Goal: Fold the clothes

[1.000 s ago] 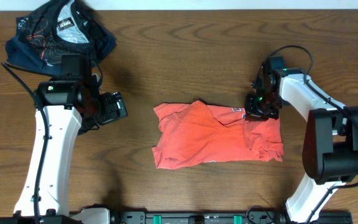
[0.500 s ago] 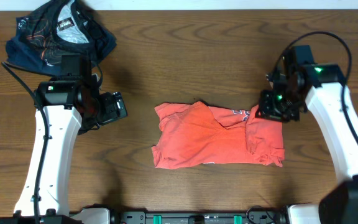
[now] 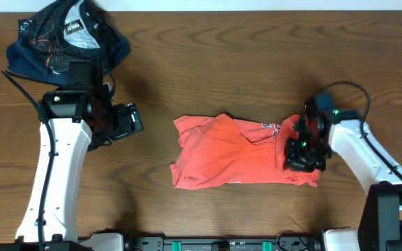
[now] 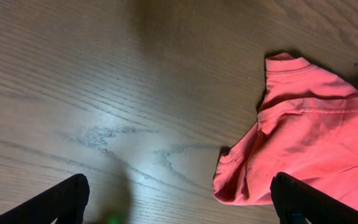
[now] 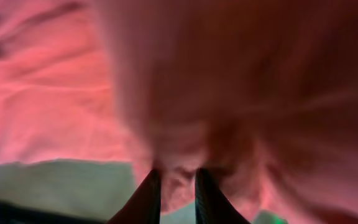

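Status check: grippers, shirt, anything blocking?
Left gripper open over bare table, beside the shirt. Right gripper slightly open over T-shirt fabric at its end. Shirt rumpled, not flat. Dark garment off in far corner, nothing blocking.

The red T-shirt fills almost the whole frame (blurred, very close to the lens). At the bottom edge the right gripper has its two dark fingers nearly together, with no cloth pinched between them.
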Controlling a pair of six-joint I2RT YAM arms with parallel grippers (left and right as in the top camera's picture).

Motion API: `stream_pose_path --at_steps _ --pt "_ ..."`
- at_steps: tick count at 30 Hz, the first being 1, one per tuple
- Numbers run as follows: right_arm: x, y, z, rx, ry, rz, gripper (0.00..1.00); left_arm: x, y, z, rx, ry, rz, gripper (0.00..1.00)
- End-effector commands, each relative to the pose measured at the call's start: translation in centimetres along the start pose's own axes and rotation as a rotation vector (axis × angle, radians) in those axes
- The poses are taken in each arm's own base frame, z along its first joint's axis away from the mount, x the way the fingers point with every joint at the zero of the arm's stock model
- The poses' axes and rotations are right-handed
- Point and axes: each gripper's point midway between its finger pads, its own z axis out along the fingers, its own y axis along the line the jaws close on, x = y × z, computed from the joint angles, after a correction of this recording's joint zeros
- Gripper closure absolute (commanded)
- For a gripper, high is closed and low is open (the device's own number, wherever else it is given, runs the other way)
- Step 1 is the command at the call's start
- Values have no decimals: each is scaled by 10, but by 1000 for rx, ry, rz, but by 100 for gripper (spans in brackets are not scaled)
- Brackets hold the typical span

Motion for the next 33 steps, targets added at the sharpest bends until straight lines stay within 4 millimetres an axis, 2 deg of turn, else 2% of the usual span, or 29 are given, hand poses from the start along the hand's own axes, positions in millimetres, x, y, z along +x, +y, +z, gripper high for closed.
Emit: stream_pose_path --at_steps 1,6,9,12,13,14,17,19,24,28,33 --pt "10 -6 15 11 25 58 82 1 2 3 -9 10 4 5" --pt "3 -10 12 41 -9 76 94 2 2 3 -9 11 4 5" --pt "-3 -5 -6 42 -36 66 91 2 2 3 -10 14 4 5" --pt "-5 -3 -32 77 -53 44 83 4 3 3 -12 19 3 5" --pt "-5 -3 -43 86 -57 39 78 4 3 4 -12 20 3 5" --pt "-6 -2 -53 94 -64 34 69 4 3 4 -12 20 3 5" --pt "-9 -1 -79 122 -99 13 30 4 3 7 -12 19 3 5" --pt "-16 -2 -90 147 -138 8 1 5 4 9 -13 24 3 5" --pt "-27 -6 -99 173 -190 13 1 10 6 22 -10 40 18 5" --pt "-37 -13 -103 160 -225 48 1 19 -10 37 100 78 85 5" --pt "-45 -34 -109 150 -248 130 1 22 -21 55 181 105 84 5"
